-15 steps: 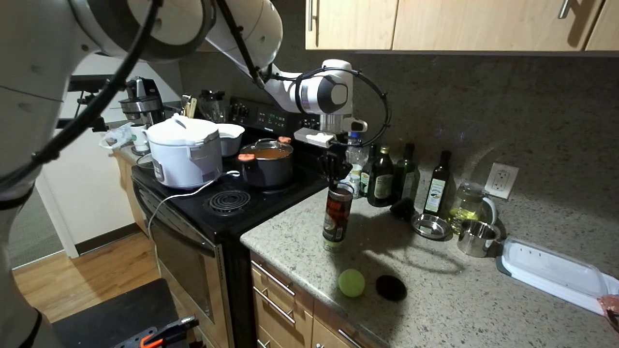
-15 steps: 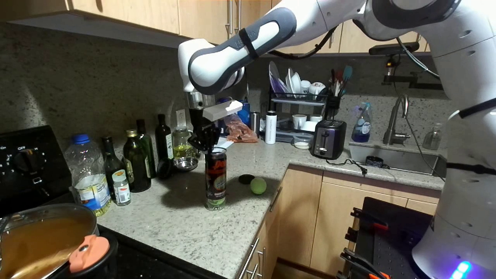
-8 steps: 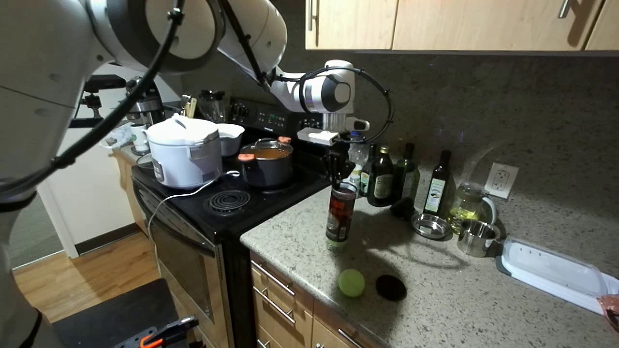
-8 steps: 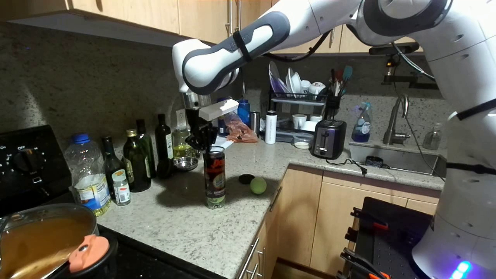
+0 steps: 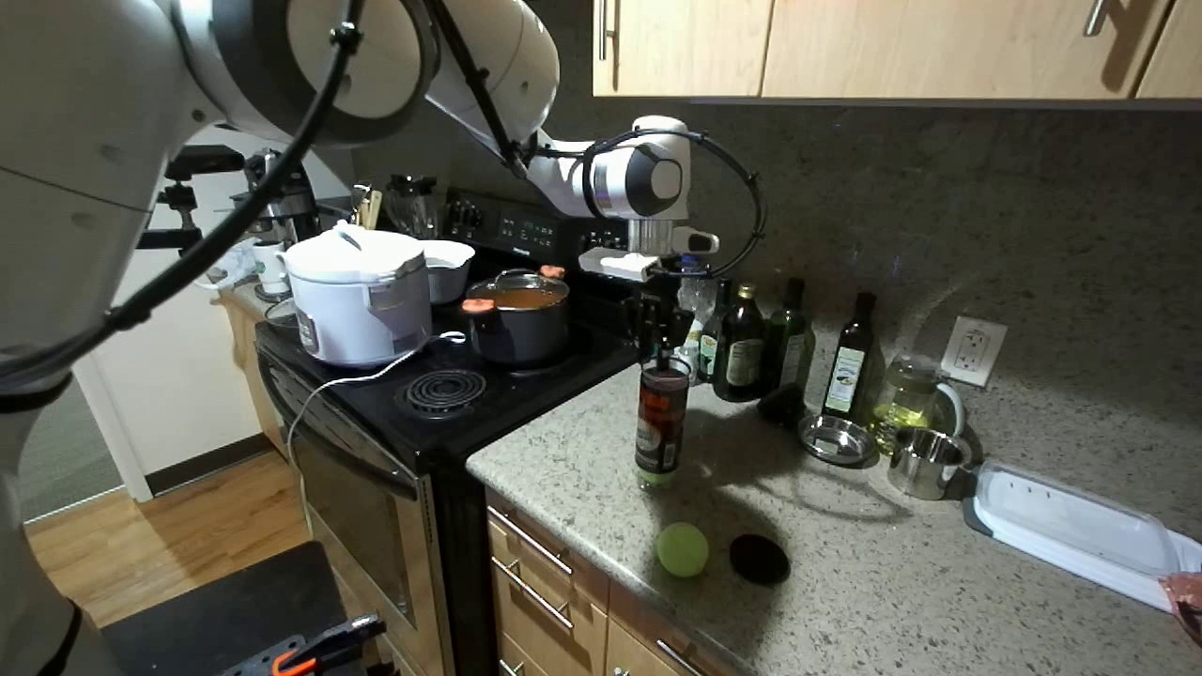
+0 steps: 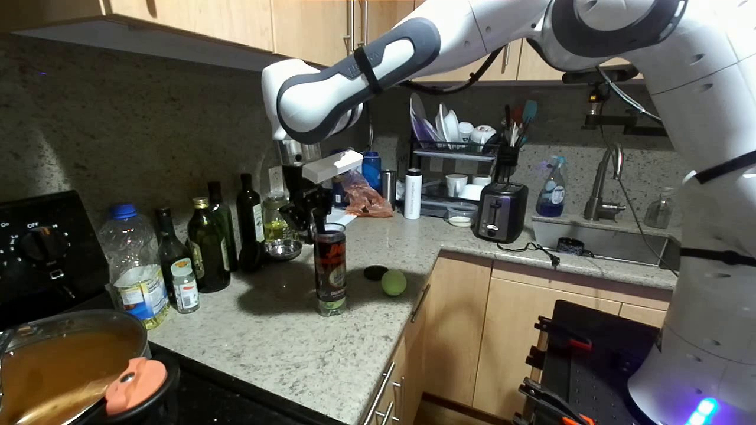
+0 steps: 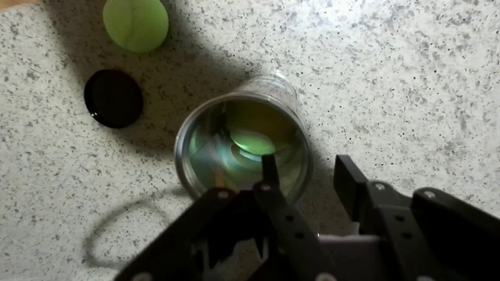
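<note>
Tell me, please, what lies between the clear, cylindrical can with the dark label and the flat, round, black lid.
The wrist view shows that stretch bare: only shaded, grey-speckled countertop lies between the can and the black lid.

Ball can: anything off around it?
No spill or damage visible. Odd: the can stands uncapped, a black lid lying apart, and a loose tennis ball sits near the counter edge, where it might roll.

- A kitchen: a stove holds a pot.
- A sink with a faucet is set into the speckled counter.
- A toaster stands near a dish rack with plates.
- Wooden cupboards hang above.
</note>
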`<state>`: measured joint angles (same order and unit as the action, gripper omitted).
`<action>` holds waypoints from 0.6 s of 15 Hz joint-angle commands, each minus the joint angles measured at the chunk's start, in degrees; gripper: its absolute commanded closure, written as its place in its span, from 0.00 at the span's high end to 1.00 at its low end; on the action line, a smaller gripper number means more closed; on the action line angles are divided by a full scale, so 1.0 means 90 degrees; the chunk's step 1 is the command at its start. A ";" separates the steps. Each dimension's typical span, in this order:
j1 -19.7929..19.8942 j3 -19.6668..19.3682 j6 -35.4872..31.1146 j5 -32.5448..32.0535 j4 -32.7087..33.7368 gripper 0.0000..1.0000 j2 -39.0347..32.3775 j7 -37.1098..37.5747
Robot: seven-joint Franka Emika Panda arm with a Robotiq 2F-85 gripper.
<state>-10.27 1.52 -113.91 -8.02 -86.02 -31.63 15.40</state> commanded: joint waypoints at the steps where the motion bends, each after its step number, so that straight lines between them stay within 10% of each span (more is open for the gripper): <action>1: -0.0032 -0.0042 0.0130 0.0042 0.0029 0.65 0.0111 0.0107; 9: 0.0021 0.0048 0.0014 0.0230 -0.0115 0.82 0.0354 -0.0002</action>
<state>-10.26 1.63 -113.94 -7.37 -85.93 -30.62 15.39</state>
